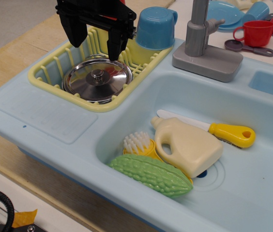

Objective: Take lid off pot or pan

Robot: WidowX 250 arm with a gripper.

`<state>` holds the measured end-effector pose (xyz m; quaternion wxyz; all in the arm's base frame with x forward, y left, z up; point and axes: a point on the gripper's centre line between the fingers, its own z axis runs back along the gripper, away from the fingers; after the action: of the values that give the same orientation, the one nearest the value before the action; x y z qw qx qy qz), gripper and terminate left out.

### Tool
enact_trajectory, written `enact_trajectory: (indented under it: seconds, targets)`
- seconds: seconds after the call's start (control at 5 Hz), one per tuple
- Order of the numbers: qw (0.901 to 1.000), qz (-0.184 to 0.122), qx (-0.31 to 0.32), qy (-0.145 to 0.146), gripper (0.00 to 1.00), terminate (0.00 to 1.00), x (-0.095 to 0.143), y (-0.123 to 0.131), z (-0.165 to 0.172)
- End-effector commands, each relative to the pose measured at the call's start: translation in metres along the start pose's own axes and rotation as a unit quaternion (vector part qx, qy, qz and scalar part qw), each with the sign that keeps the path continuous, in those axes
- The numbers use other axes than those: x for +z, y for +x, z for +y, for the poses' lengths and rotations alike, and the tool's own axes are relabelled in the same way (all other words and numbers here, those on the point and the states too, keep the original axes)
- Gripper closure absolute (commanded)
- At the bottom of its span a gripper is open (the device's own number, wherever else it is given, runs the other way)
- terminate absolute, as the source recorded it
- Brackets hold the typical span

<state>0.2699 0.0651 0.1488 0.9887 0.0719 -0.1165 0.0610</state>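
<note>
The lid [98, 79] is a round shiny steel disc with a small knob at its centre. It lies flat in the yellow dish rack [47, 73] and covers the pot, which is hidden beneath it. My black gripper [95, 42] hangs just above the far side of the lid with its two fingers spread wide, one on each side. It is open and holds nothing.
A blue cup [155, 27] stands upside down at the rack's right end. A grey faucet [205, 46] stands behind the sink [252, 159]. In the sink lie a cream bottle [189, 145], a green gourd [151, 174], a brush [137, 143] and a yellow-handled knife [231, 134].
</note>
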Motion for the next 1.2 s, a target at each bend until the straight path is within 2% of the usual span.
enact_trajectory:
  seconds: [0.0,0.4,1.0]
  targets:
    - [1.0000,0.000,0.000,0.000,0.00,0.00,0.000,0.000,0.000]
    - [0.9996,0.024,0.008,-0.012,0.00,0.00,-0.019,0.002,0.006]
    - [0.9987,0.032,0.012,-0.037,0.00,0.00,-0.043,0.000,0.013]
